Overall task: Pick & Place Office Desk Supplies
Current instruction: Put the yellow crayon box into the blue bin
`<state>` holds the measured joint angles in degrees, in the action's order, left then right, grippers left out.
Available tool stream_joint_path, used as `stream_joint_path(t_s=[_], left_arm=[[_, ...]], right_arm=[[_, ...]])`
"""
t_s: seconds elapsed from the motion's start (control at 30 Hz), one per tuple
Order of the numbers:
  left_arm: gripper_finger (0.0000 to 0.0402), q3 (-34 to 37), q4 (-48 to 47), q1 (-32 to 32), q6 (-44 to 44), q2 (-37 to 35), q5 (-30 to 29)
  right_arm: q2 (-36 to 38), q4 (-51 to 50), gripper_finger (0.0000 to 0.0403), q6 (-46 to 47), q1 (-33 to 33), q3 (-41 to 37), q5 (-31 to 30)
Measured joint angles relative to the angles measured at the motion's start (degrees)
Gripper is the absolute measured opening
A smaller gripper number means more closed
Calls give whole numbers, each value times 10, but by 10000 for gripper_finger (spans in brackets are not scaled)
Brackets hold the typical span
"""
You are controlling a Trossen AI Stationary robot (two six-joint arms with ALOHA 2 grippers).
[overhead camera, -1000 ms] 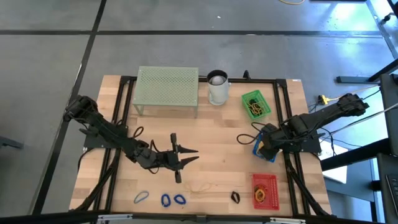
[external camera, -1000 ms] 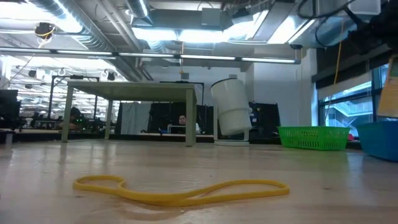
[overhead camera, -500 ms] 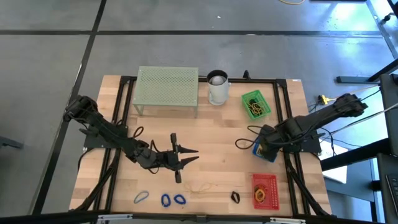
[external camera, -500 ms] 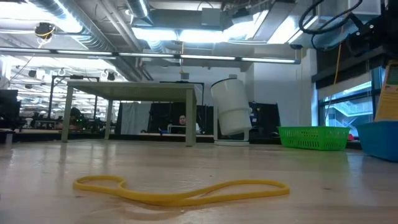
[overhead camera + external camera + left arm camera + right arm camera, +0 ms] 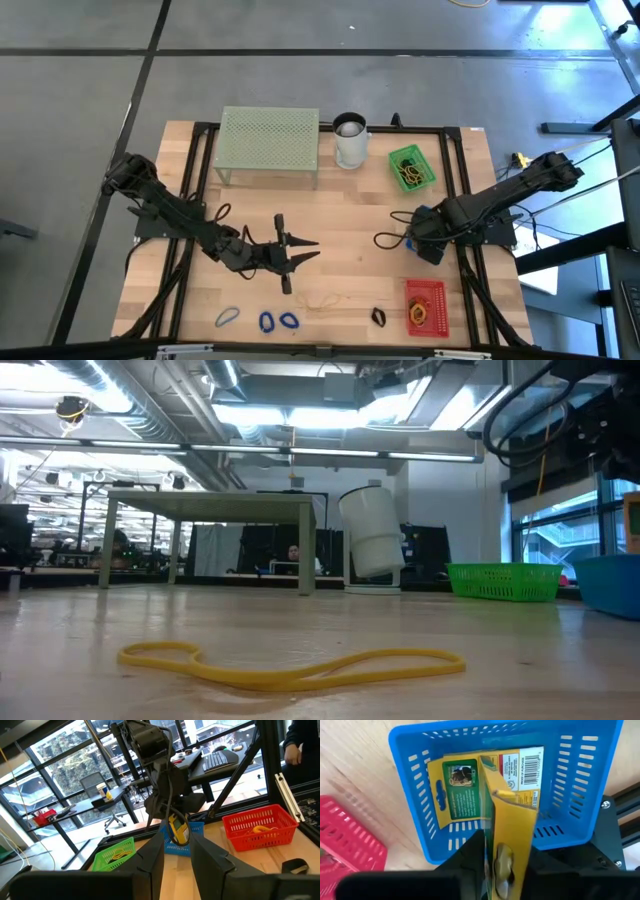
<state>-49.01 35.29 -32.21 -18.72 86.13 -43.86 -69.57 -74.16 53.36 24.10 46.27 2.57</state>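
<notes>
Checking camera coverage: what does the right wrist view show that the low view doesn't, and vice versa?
Right wrist only: a yellow card pack standing on edge between the right claw fingers above the blue basket, with another pack lying flat inside; a corner of the red basket.

Low only: a yellow rubber band on the table, the white cup, the mesh stand, the green basket.

Both: the blue basket, the wooden table.
</notes>
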Motion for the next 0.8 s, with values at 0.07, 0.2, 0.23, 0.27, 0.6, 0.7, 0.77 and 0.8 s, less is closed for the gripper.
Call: stream_joint_path(t_s=[0.07, 0.2, 0.23, 0.27, 0.6, 0.7, 0.77, 0.8], left_arm=[[86, 0, 0, 0, 0, 0, 0], [86, 0, 0, 0, 0, 0, 0], [86, 0, 0, 0, 0, 0, 0], [86, 0, 0, 0, 0, 0, 0], [86, 0, 0, 0, 0, 0, 0], [86, 0, 0, 0, 0, 0, 0], [86, 0, 0, 0, 0, 0, 0], [86, 0, 0, 0, 0, 0, 0]], right_arm=[[-1, 1, 74, 0, 0, 0, 0], [-1, 1, 93, 2, 0, 0, -2], [-1, 1, 99, 2, 0, 0, -2], [-1, 1, 105, 2, 0, 0, -2], [-1, -20, 179, 2, 0, 0, -83], [-1, -31, 198, 4, 0, 0, -113], [-1, -41, 209, 10, 0, 0, -133], [-1, -44, 214, 13, 0, 0, -139]])
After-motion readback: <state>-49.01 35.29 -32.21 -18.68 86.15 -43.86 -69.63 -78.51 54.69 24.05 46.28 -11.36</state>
